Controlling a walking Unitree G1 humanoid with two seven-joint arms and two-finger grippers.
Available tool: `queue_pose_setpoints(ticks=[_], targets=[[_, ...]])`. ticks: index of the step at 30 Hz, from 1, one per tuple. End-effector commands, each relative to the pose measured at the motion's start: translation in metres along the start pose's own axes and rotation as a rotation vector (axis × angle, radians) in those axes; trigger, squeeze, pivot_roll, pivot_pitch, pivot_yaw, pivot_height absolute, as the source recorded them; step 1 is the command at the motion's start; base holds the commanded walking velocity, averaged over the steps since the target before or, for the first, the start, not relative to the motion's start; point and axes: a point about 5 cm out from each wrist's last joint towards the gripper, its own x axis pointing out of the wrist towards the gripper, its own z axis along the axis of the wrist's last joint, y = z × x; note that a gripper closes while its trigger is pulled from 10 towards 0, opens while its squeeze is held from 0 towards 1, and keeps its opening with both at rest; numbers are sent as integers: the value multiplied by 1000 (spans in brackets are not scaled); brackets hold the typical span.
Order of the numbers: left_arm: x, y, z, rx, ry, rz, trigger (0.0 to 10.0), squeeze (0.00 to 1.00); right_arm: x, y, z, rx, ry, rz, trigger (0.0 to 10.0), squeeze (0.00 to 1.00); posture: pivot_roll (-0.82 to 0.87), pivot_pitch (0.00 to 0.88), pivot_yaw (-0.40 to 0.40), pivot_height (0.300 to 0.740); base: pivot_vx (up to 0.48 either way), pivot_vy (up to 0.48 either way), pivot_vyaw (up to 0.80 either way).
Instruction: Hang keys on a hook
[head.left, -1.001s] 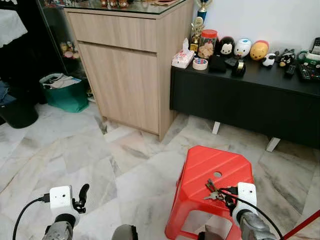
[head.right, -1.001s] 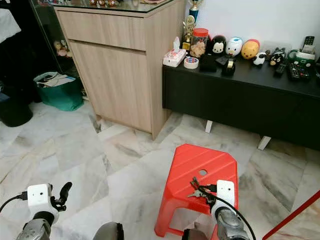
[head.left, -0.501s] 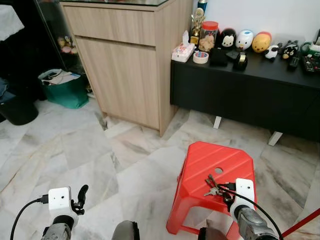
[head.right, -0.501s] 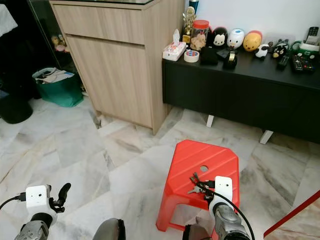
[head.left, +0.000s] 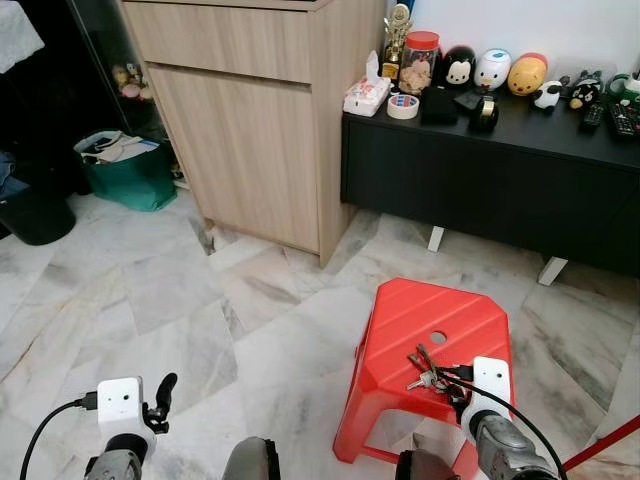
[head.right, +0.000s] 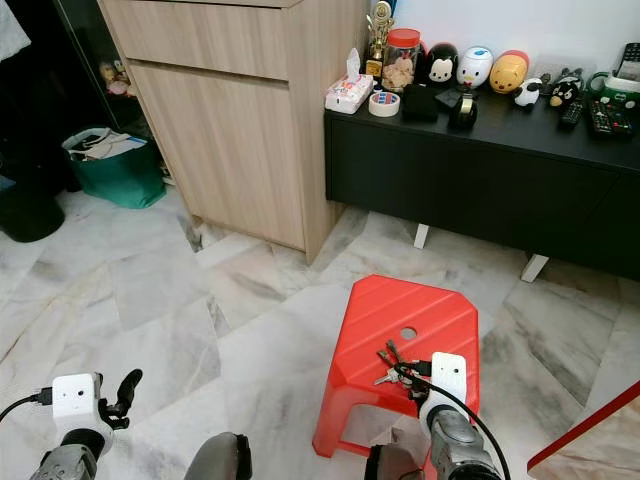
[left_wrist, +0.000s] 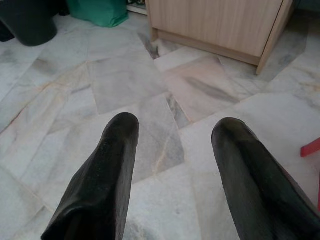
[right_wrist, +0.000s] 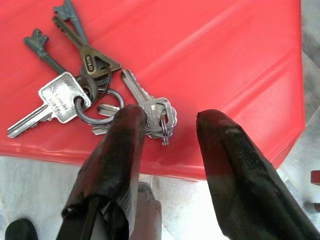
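Left eye view gives you the left gripper (head.left: 160, 400) low at the near left above the marble floor (head.left: 150, 300), fingers spread and empty. To the right, the keys (head.left: 424, 372) lie on the red stool (head.left: 430, 330), near its front edge. Your right gripper (right_wrist: 167, 130) hangs parted just over them, gripping nothing.

Open marble floor (head.left: 150, 300) left of the red stool (head.left: 440, 320) — wooden cabinet (head.left: 250, 130) beyond.
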Motion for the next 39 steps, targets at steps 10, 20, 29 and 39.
queue_pose_setpoints(ticks=[10,20,29,39], targets=[[-2,1,-3,32,29,-5,10000,0,0,1,1,15,0,3,3608,0,79,74,21,620,0,0,0],[-2,-1,-4,35,31,-5,10000,0,0,3,0,12,6,15,4078,0,80,71,18,620,0,0,0],[0,-1,-4,41,36,-1,10000,0,0,6,-1,11,10,24,1647,0,81,64,18,620,0,0,0],[1,-1,-5,41,47,3,10000,0,1,8,1,18,-3,25,0,0,80,53,17,620,0,0,0]])
